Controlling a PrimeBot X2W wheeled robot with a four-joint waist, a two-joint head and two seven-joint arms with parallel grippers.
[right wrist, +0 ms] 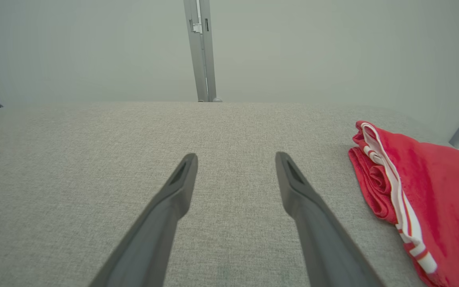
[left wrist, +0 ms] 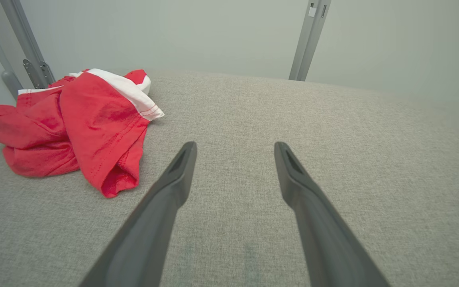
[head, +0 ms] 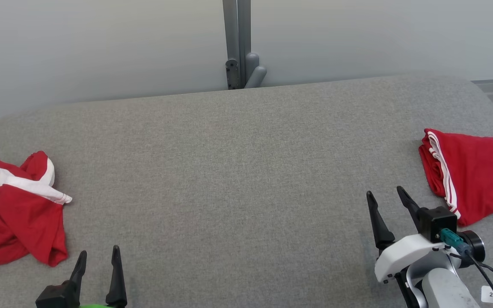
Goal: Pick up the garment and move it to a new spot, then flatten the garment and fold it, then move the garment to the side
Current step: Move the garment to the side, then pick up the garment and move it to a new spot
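A crumpled red garment [head: 15, 209] with white trim lies in a heap at the left edge of the grey table [head: 238, 171]; the left wrist view shows this garment [left wrist: 78, 127] to the left of the fingers. My left gripper [head: 99, 253] stands open near the front edge, just right of the heap and apart from it, nothing between its fingers. A second red garment [head: 473, 175] with white stripes lies folded at the right edge, seen too in the right wrist view as red cloth [right wrist: 424, 195]. My right gripper [head: 385, 193] is open and empty, just left of it.
A grey metal post [head: 238, 42] with a bracket rises behind the table's far edge against a pale wall. Fabric-covered table surface stretches wide between the two garments. The table's corners are rounded.
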